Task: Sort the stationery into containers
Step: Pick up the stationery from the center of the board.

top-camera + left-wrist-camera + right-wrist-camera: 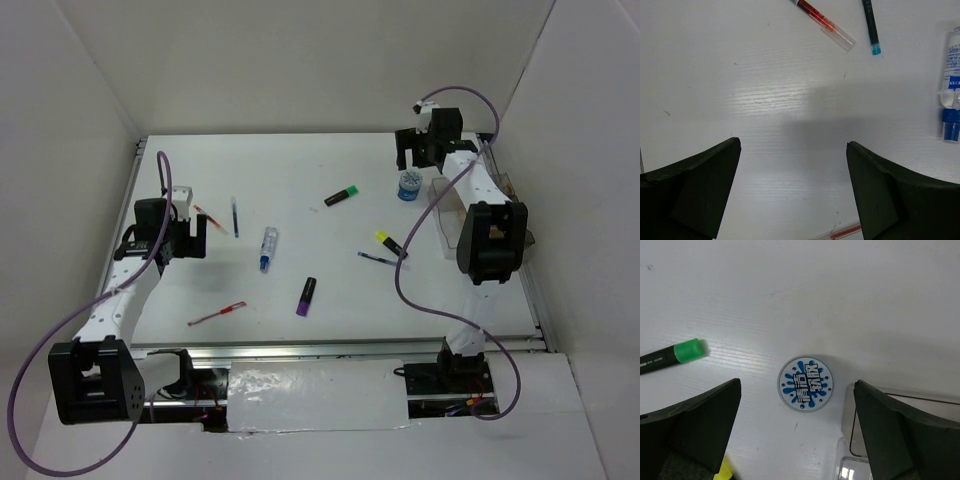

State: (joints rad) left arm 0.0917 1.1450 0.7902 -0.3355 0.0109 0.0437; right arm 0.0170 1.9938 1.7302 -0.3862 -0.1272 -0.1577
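Spanning a wide gap, the left end effector (792,145) hovers empty above the white, faintly grained worktop (765,100). Beyond its matte black fingers (700,185) lie a clear-barrelled red pen (822,22), a slim dark pen (871,25) and the white-blue tube (951,85) with a blue cap. Three black highlighters lie mid-worktop, well apart: purple-ended (306,296), green-ended (342,196) and yellow-ended (390,242). The right end effector (797,384), equally wide open and empty, hangs over the round blue-white cleaning-gel tub (806,384), which stands upright just beside the clear thin-walled container (447,215).

White table (290,170), white walls (300,60)
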